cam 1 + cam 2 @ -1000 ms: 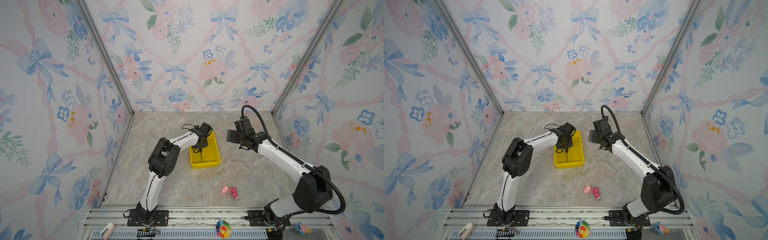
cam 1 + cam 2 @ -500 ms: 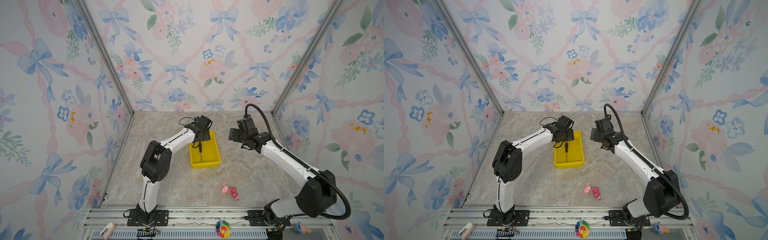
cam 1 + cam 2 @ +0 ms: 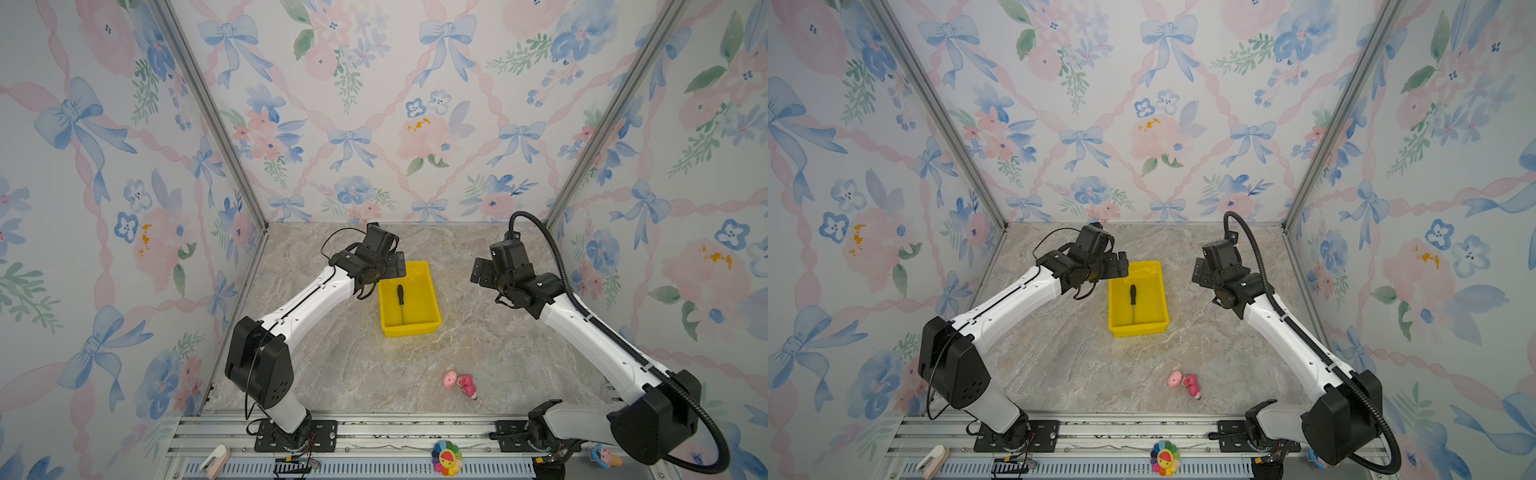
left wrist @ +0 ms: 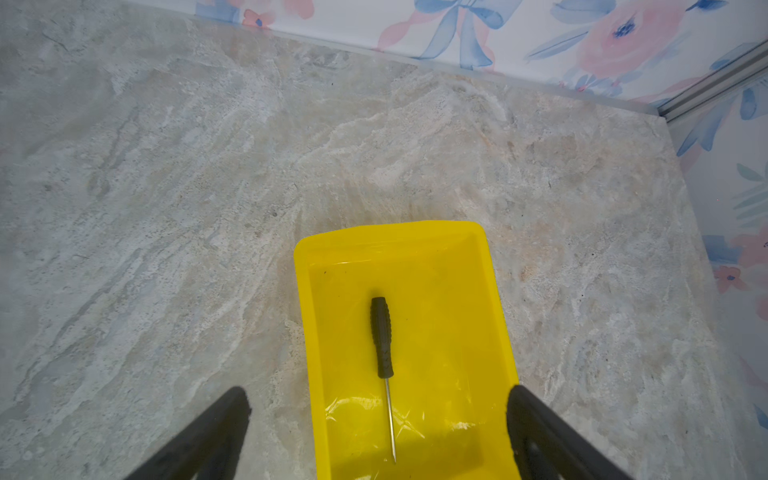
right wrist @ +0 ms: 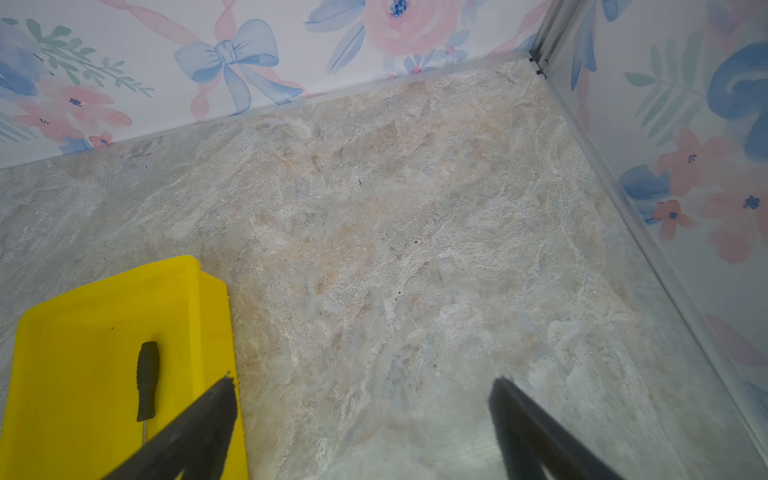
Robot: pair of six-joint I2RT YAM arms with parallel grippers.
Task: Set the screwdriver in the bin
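Observation:
The screwdriver [image 3: 401, 300] [image 3: 1133, 302], black handle and thin grey shaft, lies flat on the floor of the yellow bin [image 3: 409, 330] [image 3: 1138, 330], handle toward the back wall. My left gripper [image 3: 397, 266] [image 3: 1121, 266] hangs open above the bin's far left corner and holds nothing. In the left wrist view the screwdriver [image 4: 381, 336] lies in the bin [image 4: 390, 230], below and apart from my open left gripper [image 4: 377, 401]. My right gripper [image 3: 480, 272] [image 3: 1198, 272] [image 5: 361, 384] is open over bare table right of the bin [image 5: 104, 286]; there the screwdriver [image 5: 147, 380] shows partly.
A small pink toy [image 3: 459, 381] [image 3: 1183, 382] lies on the marble table near the front, right of centre. A colourful flower toy [image 3: 446, 457] and a white object [image 3: 214, 457] sit on the front rail. Floral walls close in the back and both sides.
My left gripper has opened and let go of the screwdriver, which now lies in the bin. The left gripper has lifted back toward the bin's far end. The right gripper has drifted slightly right.

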